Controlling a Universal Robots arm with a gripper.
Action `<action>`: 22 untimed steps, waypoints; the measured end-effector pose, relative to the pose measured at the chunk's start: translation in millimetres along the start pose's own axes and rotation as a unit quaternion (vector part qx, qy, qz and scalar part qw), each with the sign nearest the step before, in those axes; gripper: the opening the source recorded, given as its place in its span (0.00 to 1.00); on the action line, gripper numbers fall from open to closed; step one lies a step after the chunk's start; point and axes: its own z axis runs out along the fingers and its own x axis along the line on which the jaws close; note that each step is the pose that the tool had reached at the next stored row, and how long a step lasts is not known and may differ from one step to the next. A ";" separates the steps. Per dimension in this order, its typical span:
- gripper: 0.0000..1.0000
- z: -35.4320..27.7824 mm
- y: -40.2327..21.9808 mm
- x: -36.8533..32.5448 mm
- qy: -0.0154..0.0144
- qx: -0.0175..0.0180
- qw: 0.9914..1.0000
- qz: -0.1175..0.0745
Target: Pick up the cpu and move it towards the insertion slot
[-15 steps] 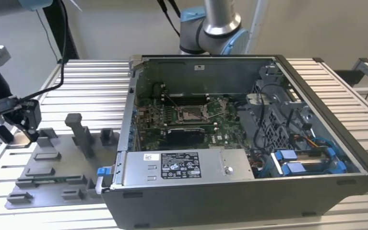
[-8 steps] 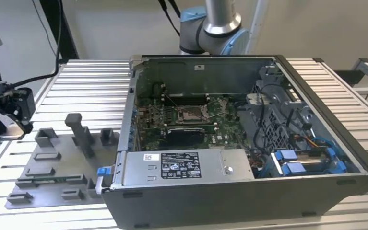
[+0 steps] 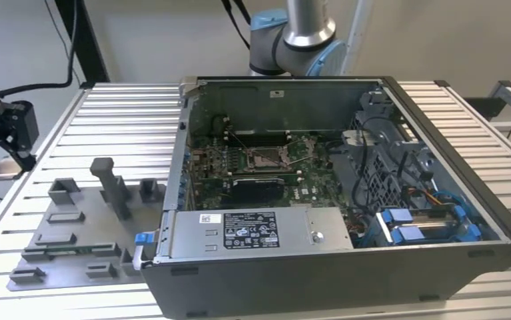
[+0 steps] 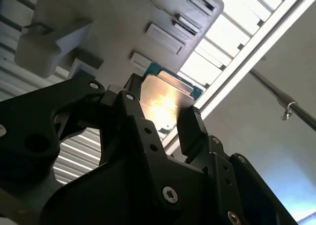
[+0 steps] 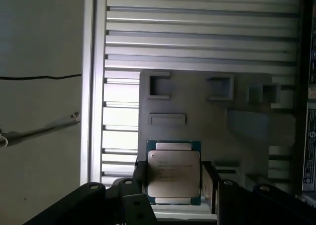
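Observation:
The cpu [image 5: 173, 172], a small square chip with a silvery top on a green edge, sits between the two black fingers of my gripper [image 5: 174, 178], which is shut on it. In the second wrist view the cpu [image 4: 161, 99] glints between the fingers [image 4: 191, 128], held up off the grey plastic tray [image 4: 98, 12]. In the exterior view the gripper [image 3: 10, 137] hangs at the far left, above the table edge and left of the tray [image 3: 68, 247]. The insertion slot [image 3: 265, 157], a silver-framed socket on the green motherboard, lies inside the open computer case, well to the right of the gripper.
The open computer case [image 3: 326, 267] fills the exterior view's right half, with a power supply [image 3: 255, 230] at its front and cables and blue drive bays [image 3: 424, 223] on its right. Grey upright blocks [image 3: 108, 180] stand on the tray. The ribbed metal table [image 3: 122, 127] runs underneath.

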 end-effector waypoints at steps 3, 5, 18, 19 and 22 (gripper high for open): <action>0.00 -6.3 0.6 0.0 -0.001 0.000 1.000 0.000; 0.00 -7.6 1.0 0.0 -0.003 -0.003 1.000 0.000; 0.00 -29.8 3.5 -0.1 -0.013 -0.019 1.000 0.000; 0.00 -34.3 3.7 -0.1 -0.013 -0.019 1.000 0.000; 0.00 -47.9 4.2 -0.2 -0.013 -0.019 1.000 0.000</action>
